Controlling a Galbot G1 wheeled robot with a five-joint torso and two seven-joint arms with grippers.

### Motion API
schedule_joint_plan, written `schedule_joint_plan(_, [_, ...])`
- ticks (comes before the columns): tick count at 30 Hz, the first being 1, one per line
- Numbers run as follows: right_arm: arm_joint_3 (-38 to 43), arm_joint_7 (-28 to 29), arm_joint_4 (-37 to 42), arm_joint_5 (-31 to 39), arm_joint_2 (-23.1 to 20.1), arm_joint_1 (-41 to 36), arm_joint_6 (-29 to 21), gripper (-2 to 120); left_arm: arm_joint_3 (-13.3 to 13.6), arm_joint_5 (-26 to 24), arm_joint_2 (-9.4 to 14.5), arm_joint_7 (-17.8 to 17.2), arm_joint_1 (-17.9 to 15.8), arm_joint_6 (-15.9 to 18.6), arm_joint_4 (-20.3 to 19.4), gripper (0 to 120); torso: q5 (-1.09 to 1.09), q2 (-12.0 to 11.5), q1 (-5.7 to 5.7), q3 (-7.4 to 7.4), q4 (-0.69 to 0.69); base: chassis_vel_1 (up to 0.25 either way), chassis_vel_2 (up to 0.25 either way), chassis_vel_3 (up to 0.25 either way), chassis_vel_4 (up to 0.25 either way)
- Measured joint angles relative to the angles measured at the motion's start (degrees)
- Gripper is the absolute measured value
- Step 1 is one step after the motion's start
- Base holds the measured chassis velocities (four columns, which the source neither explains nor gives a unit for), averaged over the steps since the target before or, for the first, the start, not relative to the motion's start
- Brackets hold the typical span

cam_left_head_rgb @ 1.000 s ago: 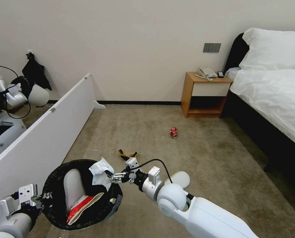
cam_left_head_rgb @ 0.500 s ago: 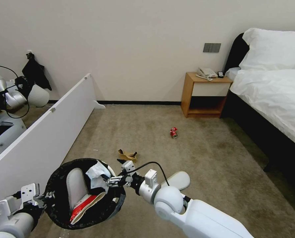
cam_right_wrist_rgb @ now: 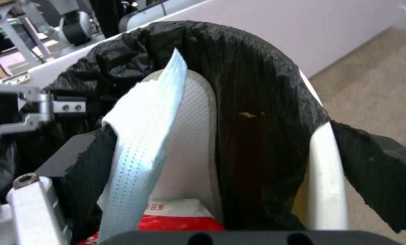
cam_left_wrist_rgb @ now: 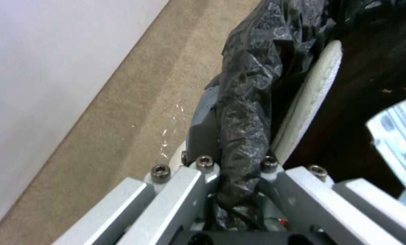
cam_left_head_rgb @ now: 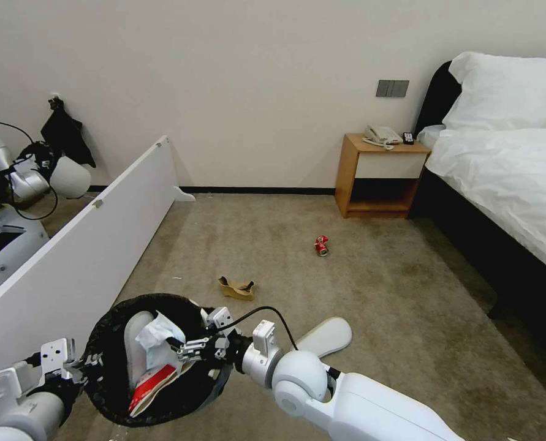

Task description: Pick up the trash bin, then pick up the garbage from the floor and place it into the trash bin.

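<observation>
The trash bin (cam_left_head_rgb: 110, 343), white with a black bag over its rim, hangs at lower left. My left gripper (cam_left_head_rgb: 84, 366) is shut on its rim (cam_left_wrist_rgb: 241, 146). My right gripper (cam_left_head_rgb: 179, 349) reaches over the bin's mouth, open beside a blue-and-white face mask. Inside the bin lie a white slipper (cam_right_wrist_rgb: 191, 136) and a red-white carton (cam_left_head_rgb: 152, 383). On the carpet are torn brown cardboard (cam_left_head_rgb: 236, 287), a crushed red can (cam_left_head_rgb: 321, 245) and a second white slipper (cam_left_head_rgb: 328, 334), partly hidden by my right arm.
A long white board (cam_left_head_rgb: 101, 245) runs along the left, with another robot (cam_left_head_rgb: 9, 202) behind it. A wooden nightstand (cam_left_head_rgb: 380, 177) and a bed (cam_left_head_rgb: 511, 177) stand at the right. Open carpet lies between them.
My right gripper has moved left with the face mask, from the bin's right rim to well over its mouth. The bin has shifted slightly.
</observation>
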Motion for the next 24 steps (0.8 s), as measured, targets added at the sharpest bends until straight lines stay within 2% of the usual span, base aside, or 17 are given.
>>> schedule_joint_plan(5, [0.6,1.4,-0.1,-0.4,0.0,0.2,-2.1,100,0.2,-0.2,0.0,0.2,0.0,0.0,-0.3,1,0.0,0.0,0.0,0.0,0.0,0.0,0.0,0.0,0.0])
schedule_joint_plan(17, [1.6,1.4,-1.7,-0.5,-0.2,-0.2,-2.4,100,0.1,-0.5,0.1,0.2,-0.1,0.0,-0.4,1,0.0,0.0,0.0,0.0,0.0,0.0,0.0,0.0,0.0])
schedule_joint_plan(24, [2.7,1.3,-1.4,-2.8,-0.9,-0.4,-2.0,100,-0.1,-0.6,0.1,0.2,0.0,0.0,-0.4,1,0.0,0.0,0.0,0.0,-0.01,0.0,0.0,0.0,0.0])
